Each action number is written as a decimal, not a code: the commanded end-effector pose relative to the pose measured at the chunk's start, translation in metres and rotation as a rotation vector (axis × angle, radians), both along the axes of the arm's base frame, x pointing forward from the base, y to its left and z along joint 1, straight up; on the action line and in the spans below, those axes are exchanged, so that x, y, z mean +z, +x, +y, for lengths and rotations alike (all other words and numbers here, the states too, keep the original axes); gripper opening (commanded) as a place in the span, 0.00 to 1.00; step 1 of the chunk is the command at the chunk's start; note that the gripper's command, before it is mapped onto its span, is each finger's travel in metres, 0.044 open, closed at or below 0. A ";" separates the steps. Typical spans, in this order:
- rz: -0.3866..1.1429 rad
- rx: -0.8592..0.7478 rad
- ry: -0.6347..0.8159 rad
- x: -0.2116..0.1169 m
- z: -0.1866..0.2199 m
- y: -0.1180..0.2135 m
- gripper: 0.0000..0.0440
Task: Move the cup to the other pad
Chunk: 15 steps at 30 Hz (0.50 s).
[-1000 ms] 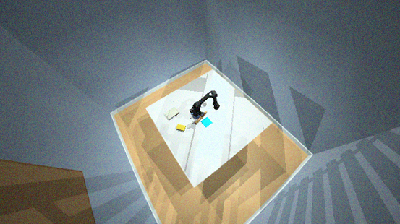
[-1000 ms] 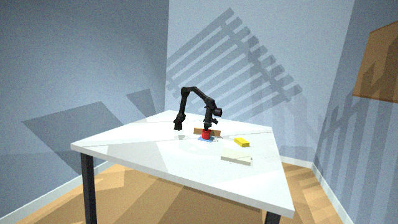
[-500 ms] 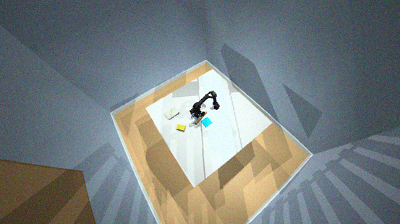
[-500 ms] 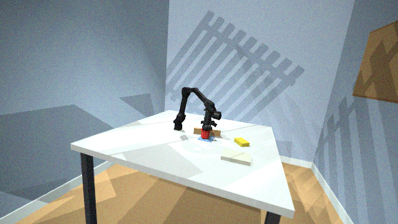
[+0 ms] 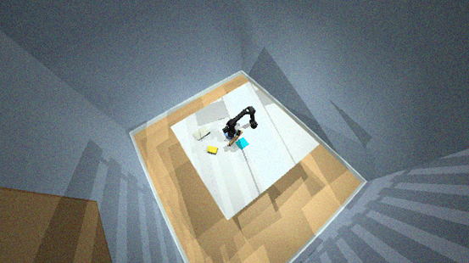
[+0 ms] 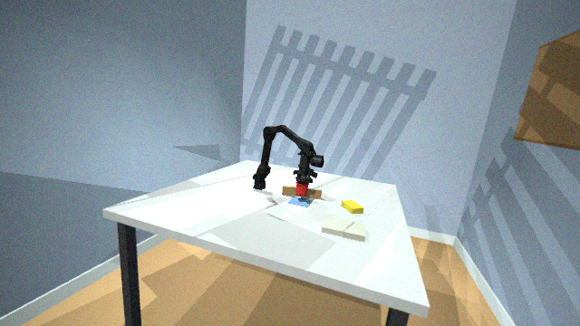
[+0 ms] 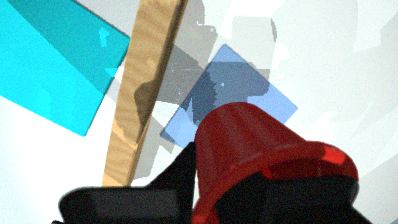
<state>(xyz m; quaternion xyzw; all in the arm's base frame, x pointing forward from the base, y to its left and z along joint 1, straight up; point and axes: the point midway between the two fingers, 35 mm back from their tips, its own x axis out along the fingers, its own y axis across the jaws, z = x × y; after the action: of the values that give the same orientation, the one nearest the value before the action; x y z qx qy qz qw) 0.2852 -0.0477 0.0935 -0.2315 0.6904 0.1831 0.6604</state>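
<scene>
Red cup [image 6: 302, 189] [image 7: 250, 135], its wall grasped by the black fingers [image 6: 303, 182], is held above the blue pad [image 6: 300, 202] [image 7: 250, 82], on the near side of the wooden bar [image 6: 290, 191] [image 7: 145, 75] in the exterior view. Relative to that bar, the cyan pad [image 5: 242, 143] [image 7: 60, 65] lies on the opposite side from the blue pad, on the white tabletop [image 5: 267, 158] [image 6: 217, 217]. Marbles cannot be made out.

A wooden bar [image 5: 235, 138] [image 6: 314, 194] [image 7: 145, 65] lies across part of the white table [image 5: 271, 158] [image 6: 217, 219]. A yellow block [image 5: 212, 150] [image 6: 352, 206] rests near a flat, cream-coloured slab [image 5: 201, 133] [image 6: 343, 229], the two apart. Barred shadows slant over the blue-grey wall [image 5: 416, 69] [image 6: 376, 27].
</scene>
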 end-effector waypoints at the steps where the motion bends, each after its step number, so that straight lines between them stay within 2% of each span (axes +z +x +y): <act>1: -0.019 0.019 0.005 0.009 0.005 0.003 0.01; 15: -0.069 0.109 0.016 0.028 0.041 0.009 0.00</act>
<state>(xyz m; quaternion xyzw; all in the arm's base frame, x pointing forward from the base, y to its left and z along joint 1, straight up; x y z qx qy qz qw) 0.2928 -0.0117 0.1173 -0.2669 0.6592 0.2141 0.6696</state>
